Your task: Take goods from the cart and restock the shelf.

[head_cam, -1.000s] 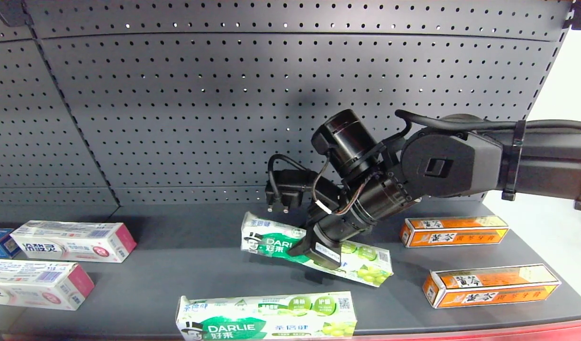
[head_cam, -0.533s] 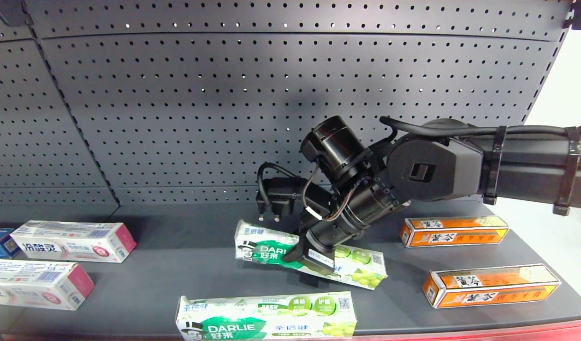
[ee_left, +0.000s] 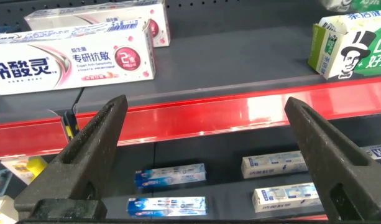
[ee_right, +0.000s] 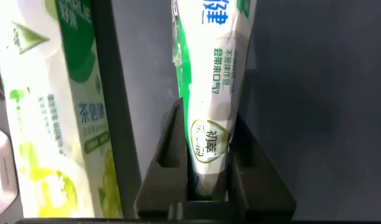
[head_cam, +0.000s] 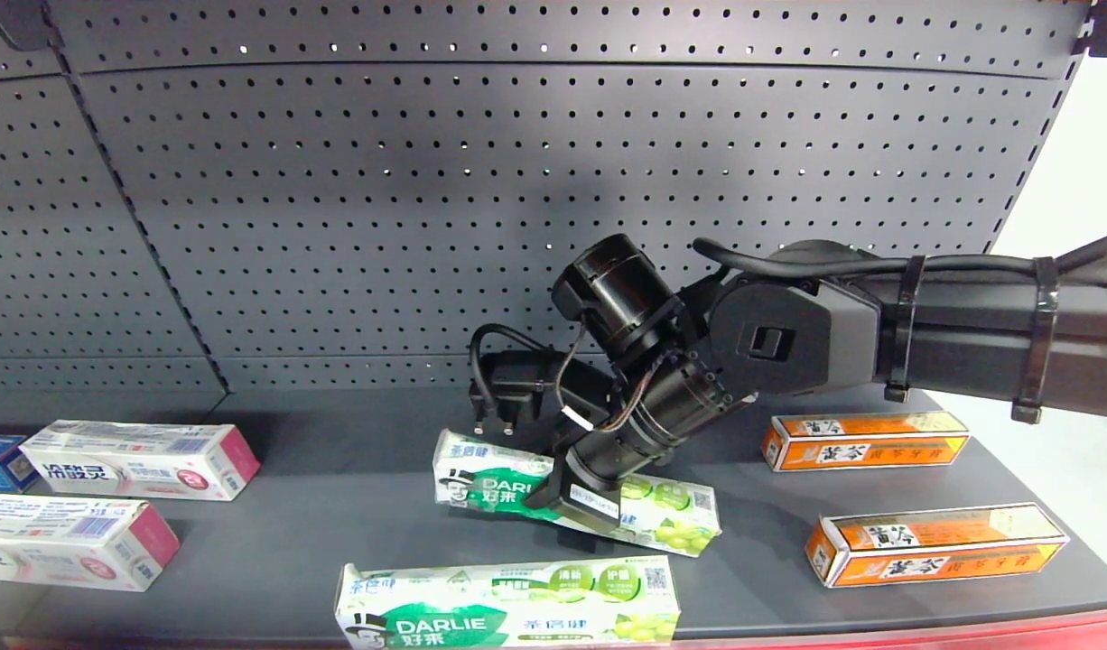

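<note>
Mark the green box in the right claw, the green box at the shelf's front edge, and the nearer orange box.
held green box [head_cam: 486, 478], head view, printed left end.
front green box [head_cam: 508, 603], head view, middle of top face.
nearer orange box [head_cam: 942, 558], head view, middle of front side.

head: down onto shelf [head_cam: 355, 469] | left wrist: low, facing it | right wrist: close (shares held box [head_cam: 675, 516])

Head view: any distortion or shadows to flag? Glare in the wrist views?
Head view: pegboard seams bow toward the edges; the right arm casts a soft shadow on it. Left wrist view: a bright reflection runs along the red shelf edge.
</note>
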Available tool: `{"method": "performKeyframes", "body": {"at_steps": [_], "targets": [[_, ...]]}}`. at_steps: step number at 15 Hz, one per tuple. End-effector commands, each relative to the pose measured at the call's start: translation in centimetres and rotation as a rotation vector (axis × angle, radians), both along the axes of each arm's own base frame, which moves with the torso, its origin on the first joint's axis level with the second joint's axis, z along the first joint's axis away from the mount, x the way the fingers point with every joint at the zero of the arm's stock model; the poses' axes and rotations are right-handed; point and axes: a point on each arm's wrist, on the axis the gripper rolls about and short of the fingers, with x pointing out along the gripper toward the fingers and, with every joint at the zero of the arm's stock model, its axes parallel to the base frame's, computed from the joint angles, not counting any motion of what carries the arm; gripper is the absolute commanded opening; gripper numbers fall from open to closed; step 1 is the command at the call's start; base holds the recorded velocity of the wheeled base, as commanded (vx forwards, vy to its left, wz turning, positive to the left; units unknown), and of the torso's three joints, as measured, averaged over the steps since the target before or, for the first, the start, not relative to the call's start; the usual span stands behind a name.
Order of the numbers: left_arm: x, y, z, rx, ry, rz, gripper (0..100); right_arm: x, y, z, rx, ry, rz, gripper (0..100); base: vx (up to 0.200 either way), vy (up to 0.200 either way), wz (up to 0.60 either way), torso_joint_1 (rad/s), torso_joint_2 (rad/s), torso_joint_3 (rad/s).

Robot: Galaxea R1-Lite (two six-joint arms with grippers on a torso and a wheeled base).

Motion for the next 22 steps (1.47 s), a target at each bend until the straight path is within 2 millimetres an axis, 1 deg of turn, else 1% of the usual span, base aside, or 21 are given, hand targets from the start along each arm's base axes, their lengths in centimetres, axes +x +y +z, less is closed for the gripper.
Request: {"method": "performKeyframes", "body": {"at_steps": [1,5,12,13,15,20,22], "targets": [[0.0,0.0,0.0,0.0,0.0,0.0,100,0.3,0.6,-0.4,-0.002,-0.004,0.001,0,0.0,0.0,0.0,0.0,0.0,0.0],[0.0,0.0,0.0,0.0,0.0,0.0,100,0.8,0.9,-0.6,-0.007,-0.015,-0.011,0,0.0,0.0,0.0,0.0,0.0,0.0],[0.0,0.0,0.0,0.0,0.0,0.0,100,1.5,0.7,-1.1,-0.035,-0.042,-0.025,0,0.0,0.0,0.0,0.0,0.0,0.0],[0.0,0.0,0.0,0.0,0.0,0.0,100,1.5,0.7,-1.0,-0.038,-0.048,-0.03,100,0.0,0.0,0.0,0.0,0.0,0.0],[0.0,0.0,0.0,0.0,0.0,0.0,100,1.4,0.5,-0.7,-0.036,-0.053,-0.034,100,0.0,0.0,0.0,0.0,0.0,0.0],[0.0,0.0,0.0,0.0,0.0,0.0,100,1.0,-0.9,0.5,-0.059,-0.035,-0.046,100,0.0,0.0,0.0,0.0,0.0,0.0],[0.0,0.0,0.0,0.0,0.0,0.0,100,1.1,-1.5,0.3,-0.078,-0.025,-0.054,100,0.0,0.0,0.0,0.0,0.0,0.0]]}}
